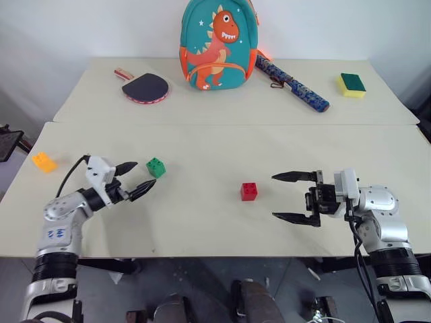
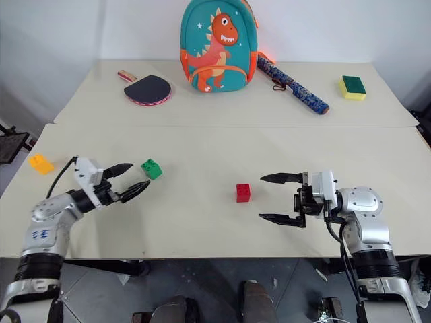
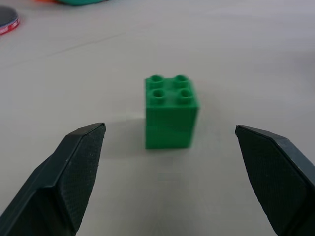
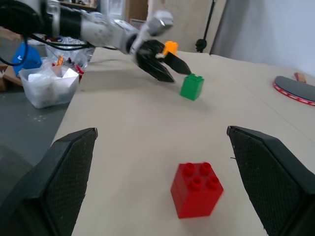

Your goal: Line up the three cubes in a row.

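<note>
here the left gripper [image 1: 139, 179] stands wide apart with the green cube [image 3: 171, 112] just ahead between its tips, likely light, rigid, slick plastic, best pinched on opposite flat sides.

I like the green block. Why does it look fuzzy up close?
In the left wrist view the green cube looks soft at its lower edge, so the camera isn't focused there; in the left eye view it looks crisp, with a small shadow beside it.

On the tabletop [image 1: 202, 222], one brick [image 1: 248, 191] lies centre; two bricks [image 1: 155, 167] [image 1: 44, 161] lie to its left.
</note>
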### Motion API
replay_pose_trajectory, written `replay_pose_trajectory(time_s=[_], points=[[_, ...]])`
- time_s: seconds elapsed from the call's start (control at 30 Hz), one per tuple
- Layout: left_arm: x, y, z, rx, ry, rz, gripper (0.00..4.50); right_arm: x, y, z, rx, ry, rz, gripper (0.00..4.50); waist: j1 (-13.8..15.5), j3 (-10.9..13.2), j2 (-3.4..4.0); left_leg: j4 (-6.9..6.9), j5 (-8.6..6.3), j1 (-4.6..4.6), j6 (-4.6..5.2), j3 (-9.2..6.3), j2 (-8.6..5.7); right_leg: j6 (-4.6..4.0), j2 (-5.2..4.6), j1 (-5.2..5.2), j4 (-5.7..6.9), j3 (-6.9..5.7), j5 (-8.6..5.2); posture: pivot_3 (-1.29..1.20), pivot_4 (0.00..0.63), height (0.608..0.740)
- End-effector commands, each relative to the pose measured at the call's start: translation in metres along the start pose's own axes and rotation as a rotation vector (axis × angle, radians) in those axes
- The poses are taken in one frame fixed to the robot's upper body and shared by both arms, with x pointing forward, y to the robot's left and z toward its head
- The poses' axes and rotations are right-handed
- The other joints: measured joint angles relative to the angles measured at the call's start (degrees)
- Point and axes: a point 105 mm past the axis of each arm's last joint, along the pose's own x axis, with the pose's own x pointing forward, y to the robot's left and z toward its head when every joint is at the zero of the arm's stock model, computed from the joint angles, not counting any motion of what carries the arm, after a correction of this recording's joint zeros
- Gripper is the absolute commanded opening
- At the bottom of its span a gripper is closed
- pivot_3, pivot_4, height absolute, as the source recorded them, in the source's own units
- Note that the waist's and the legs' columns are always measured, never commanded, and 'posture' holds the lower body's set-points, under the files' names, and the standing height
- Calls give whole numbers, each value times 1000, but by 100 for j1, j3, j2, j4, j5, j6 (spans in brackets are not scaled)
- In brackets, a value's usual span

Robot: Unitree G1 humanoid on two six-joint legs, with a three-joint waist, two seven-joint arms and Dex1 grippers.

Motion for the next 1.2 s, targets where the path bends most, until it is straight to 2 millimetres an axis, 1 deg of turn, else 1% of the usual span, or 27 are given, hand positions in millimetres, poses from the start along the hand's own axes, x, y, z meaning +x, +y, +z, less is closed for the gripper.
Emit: replay_pose_trajectory(time_s=[0.03,0.13,0.3,0.33,0.37,0.47,0.53,0.6,0.67,0.9,1.0,1.07,1.1,1.13,1.2], points=[[7,7,7,49,-30,19,4500,-1,4,9,-23,-13,-28,4429,17,0,-1,0,0,0,0,0,0,1,0,0,-1,0,1,0,150,740],[13,4,9,46,-42,-25,3893,-2,8,8,-9,-10,-48,4500,34,1,-1,-1,0,-1,0,0,-1,2,0,0,-1,-2,1,0,150,740],[25,4,12,69,-32,-84,2394,-4,15,6,9,-2,-74,4500,40,1,-3,3,0,-1,0,1,-2,2,0,1,0,-4,1,0,150,740],[27,1,14,74,-33,-108,2000,-5,16,7,11,-2,-79,4500,41,1,-3,3,0,-1,0,1,-3,2,0,1,0,-3,1,0,150,740],[31,-7,18,73,-50,-167,1739,-5,17,7,13,0,-84,4500,41,1,-3,3,0,-2,0,1,-3,2,0,1,-1,-3,1,0,150,740],[36,-29,28,127,-72,-331,1739,-8,18,8,18,8,-95,4500,40,1,-3,2,0,-3,0,1,-4,3,0,1,-1,-5,2,0,150,740],[37,-39,29,155,-63,-408,1739,-10,18,8,23,12,-100,4500,38,1,-3,3,0,-3,0,1,-4,3,0,1,-1,-6,2,0,150,740],[48,-63,29,204,-32,-579,1739,-14,21,8,32,27,-106,4500,40,1,-4,3,0,-4,0,0,-3,3,2,1,0,-6,1,0,150,740],[57,-77,26,226,1,-683,1739,-16,24,8,43,36,-108,4500,76,3,-7,5,1,-5,1,-1,-6,3,3,2,-2,-6,2,0,150,740],[76,-93,19,243,32,-802,1739,-14,27,9,53,41,-112,4500,33,3,-8,10,2,-9,4,-9,-7,8,4,4,-5,-4,4,0,150,740],[81,-96,18,245,35,-811,1739,-14,28,9,54,43,-115,4500,42,3,-9,11,2,-9,4,-12,-9,8,3,5,-6,-4,4,0,150,740],[82,-98,20,228,10,-815,1739,-13,28,9,53,43,-117,4500,44,3,-9,12,2,-10,4,-14,-9,9,3,6,-6,-3,5,0,150,740],[82,-98,22,221,-6,-819,2280,-12,28,9,53,42,-117,4500,45,3,-9,12,2,-10,4,-15,-9,9,2,6,-6,-4,5,0,150,740],[81,-98,24,217,-15,-827,2498,-11,28,9,54,41,-116,4500,44,4,-10,12,2,-10,4,-17,-9,9,2,6,-5,-4,5,0,150,740],[78,-95,27,234,-27,-809,3078,-9,28,9,55,37,-112,4500,38,4,-11,12,2,-12,5,-18,-9,9,3,5,-6,-6,5,0,150,740]])
